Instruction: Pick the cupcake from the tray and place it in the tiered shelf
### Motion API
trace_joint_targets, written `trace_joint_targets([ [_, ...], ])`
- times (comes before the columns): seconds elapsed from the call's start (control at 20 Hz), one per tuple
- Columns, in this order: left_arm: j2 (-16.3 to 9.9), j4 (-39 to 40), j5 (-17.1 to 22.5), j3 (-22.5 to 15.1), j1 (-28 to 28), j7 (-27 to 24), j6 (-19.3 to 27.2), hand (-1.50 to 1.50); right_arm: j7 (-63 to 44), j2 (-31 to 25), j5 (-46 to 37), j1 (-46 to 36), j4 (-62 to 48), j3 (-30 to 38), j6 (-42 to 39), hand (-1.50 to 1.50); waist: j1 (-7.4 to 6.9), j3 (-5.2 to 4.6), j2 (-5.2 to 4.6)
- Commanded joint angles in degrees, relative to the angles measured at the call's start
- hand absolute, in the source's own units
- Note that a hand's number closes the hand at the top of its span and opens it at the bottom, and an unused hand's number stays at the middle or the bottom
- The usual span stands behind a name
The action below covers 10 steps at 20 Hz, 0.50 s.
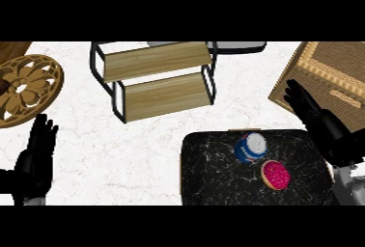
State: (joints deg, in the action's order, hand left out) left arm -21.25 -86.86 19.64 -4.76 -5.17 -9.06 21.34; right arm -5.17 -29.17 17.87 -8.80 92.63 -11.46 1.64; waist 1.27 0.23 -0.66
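Note:
On the black marbled tray [214, 169] at the lower right sit two items: a blue and white can [250, 146] and, just below it to the right, a pink frosted cupcake [275, 174]. The tiered shelf [158, 79], with two wooden boards in a black frame, stands at the upper middle of the counter. My right hand [318, 120] hangs open above the tray's right edge, fingers straight and pointing up-left, to the right of the cupcake and apart from it. My left hand [37, 154] rests open at the lower left, fingers up.
A carved round wooden plate [25, 89] lies at the left edge. A woven tan board [331, 72] fills the upper right corner, behind my right hand. A grey object [239, 46] shows behind the shelf. White marble counter lies between the shelf and the tray.

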Motion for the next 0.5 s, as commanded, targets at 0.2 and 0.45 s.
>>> trace_joint_targets([
  [0.2, -4.15, -8.56, -4.11, -1.97, 4.12, 7.06, 0.52, 0.0, 3.23, 0.9, 6.47, -3.3, 4.55, -2.04, -13.63, 1.5, -1.85, -0.07, 0.91],
  [0.45, -2.14, -6.54, -4.69, -4.55, 9.47, 11.74, 0.32, 0.0, 5.97, 7.65, 11.06, -2.36, -5.41, 3.86, -9.47, -1.5, -1.31, -0.1, 0.44],
])
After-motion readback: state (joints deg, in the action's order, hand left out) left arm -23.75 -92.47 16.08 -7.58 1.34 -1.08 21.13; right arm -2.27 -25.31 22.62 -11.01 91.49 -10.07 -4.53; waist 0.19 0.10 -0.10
